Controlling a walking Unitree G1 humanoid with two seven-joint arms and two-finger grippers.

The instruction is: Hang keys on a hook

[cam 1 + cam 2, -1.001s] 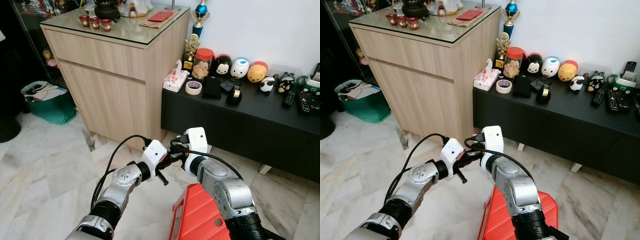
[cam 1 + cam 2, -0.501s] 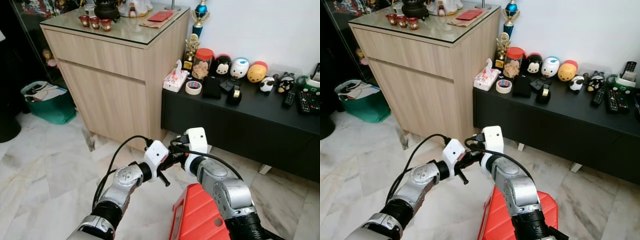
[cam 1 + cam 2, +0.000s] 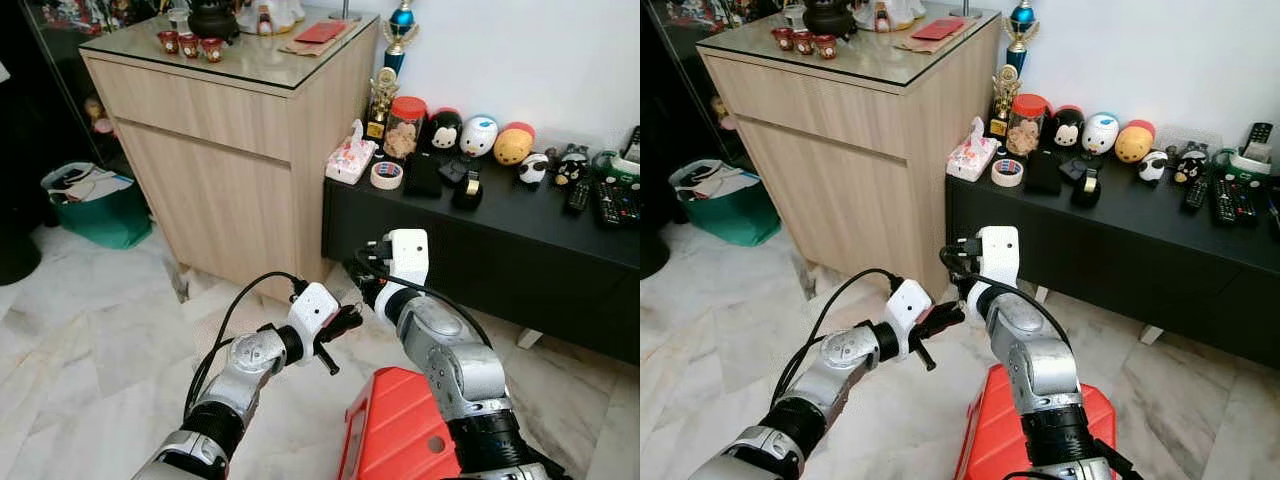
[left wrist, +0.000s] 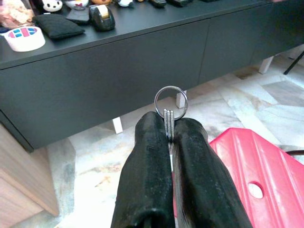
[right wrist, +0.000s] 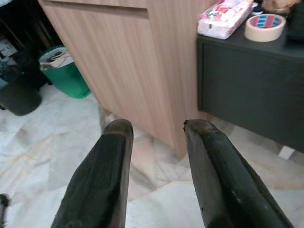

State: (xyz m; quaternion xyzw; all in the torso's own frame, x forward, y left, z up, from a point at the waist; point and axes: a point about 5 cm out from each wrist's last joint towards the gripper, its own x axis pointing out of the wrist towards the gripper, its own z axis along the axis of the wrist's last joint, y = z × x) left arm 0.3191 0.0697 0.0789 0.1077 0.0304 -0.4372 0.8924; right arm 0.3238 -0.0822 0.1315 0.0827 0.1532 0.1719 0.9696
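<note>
Two silver arms [image 3: 245,365] with rounded metal joints carry white boxy wrist modules [image 3: 312,308]; black cables [image 3: 240,305] loop along them. Each tool [image 5: 156,128] has two matte-black textured fingers [image 4: 147,156].

My left gripper [image 4: 169,130] black, key ring [image 4: 171,100] silver; red stool [image 4: 259,171]; black console [image 3: 500,240]; light woodgrain cabinet [image 3: 230,150]; green bag [image 3: 95,215]; pale marbled floor [image 3: 80,330]

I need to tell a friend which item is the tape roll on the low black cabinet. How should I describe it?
Find the low black cabinet beside the tall wooden cupboard. At the cabinet's end nearest the cupboard lies a pink tissue pack; the tape roll lies flat right next to it. It is the only pale ring there, with a red and blue core.
</note>
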